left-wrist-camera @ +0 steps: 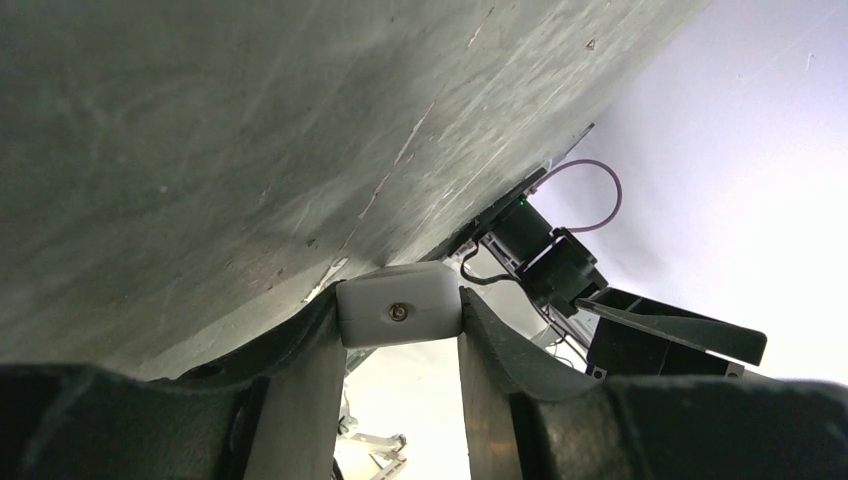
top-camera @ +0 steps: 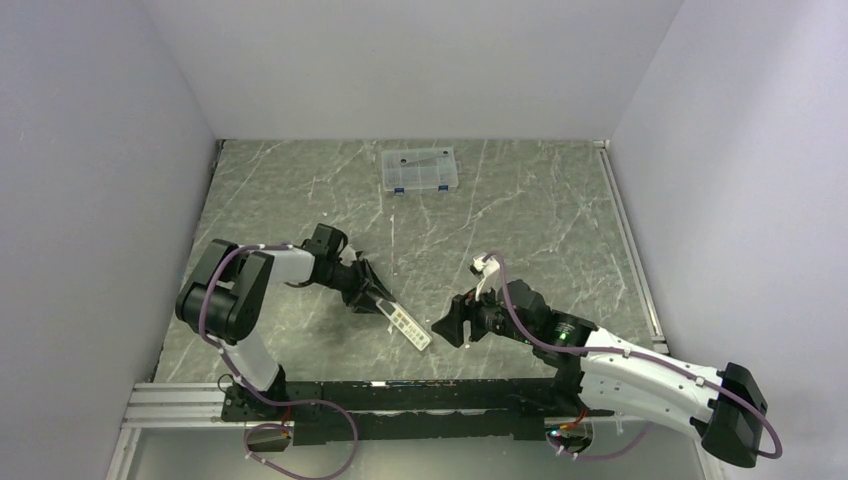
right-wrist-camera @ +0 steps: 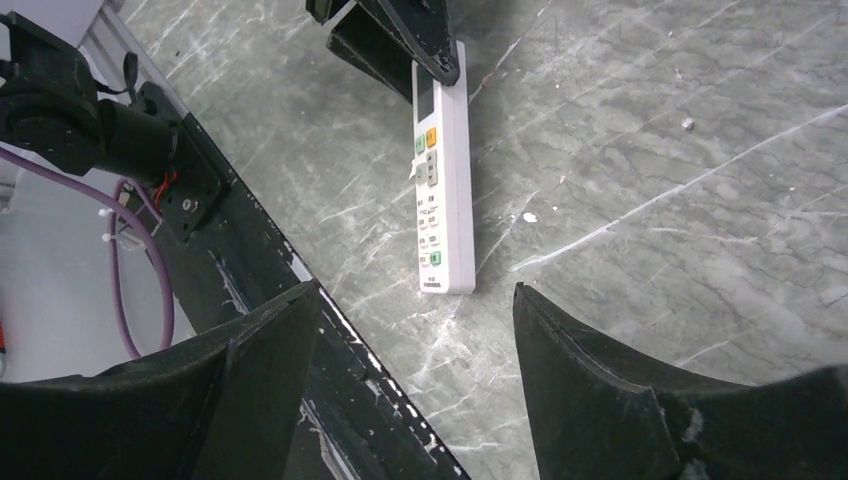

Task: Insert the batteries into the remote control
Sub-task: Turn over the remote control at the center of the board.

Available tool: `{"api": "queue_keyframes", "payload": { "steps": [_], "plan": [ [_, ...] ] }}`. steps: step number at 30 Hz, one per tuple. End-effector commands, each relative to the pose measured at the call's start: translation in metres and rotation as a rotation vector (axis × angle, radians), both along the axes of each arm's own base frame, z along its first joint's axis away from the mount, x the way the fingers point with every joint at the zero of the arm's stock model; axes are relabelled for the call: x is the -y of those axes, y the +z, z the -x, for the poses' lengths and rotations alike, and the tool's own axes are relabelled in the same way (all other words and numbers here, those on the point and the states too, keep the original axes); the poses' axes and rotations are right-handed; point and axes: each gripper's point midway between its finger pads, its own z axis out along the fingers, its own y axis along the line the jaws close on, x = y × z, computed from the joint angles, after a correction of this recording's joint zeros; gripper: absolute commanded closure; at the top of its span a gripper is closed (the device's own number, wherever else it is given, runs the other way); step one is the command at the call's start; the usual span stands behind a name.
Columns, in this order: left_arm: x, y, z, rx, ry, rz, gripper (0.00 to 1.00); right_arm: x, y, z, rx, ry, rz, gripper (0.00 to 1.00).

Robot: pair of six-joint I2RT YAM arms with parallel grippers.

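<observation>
The white remote control [top-camera: 408,326] lies on the marble table between the arms, button face up in the right wrist view [right-wrist-camera: 440,200]. My left gripper [top-camera: 368,290] is shut on its far end; the left wrist view shows the white end [left-wrist-camera: 400,305] pinched between both fingers [left-wrist-camera: 300,370]. My right gripper [top-camera: 447,325] is open and empty, its jaws wide apart [right-wrist-camera: 417,290], just short of the remote's free end and pointing at it. No batteries show in any view.
A clear compartment box with blue latches [top-camera: 418,170] sits at the back of the table. The black mounting rail [top-camera: 420,395] runs along the near edge. Grey walls close in the left, right and back sides.
</observation>
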Motion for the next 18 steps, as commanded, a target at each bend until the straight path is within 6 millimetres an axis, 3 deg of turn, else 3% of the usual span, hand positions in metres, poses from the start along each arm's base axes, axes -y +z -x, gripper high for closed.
{"api": "queue_keyframes", "payload": {
  "steps": [1,10,16,18],
  "plan": [
    [0.002,-0.002,-0.006,0.029,-0.025,-0.025,0.59,0.004,0.005,-0.003,0.013,-0.023,-0.018,0.27],
    [0.007,0.002,-0.011,0.048,-0.044,-0.041,0.39,0.007,0.007,-0.005,0.017,-0.032,-0.017,0.26],
    [0.007,0.009,-0.014,0.072,-0.052,-0.045,0.36,0.009,0.010,-0.005,0.019,-0.036,-0.017,0.26],
    [0.006,0.014,-0.015,0.089,-0.057,-0.052,0.31,0.009,0.011,-0.006,0.022,-0.039,-0.017,0.25]
  ]
}}
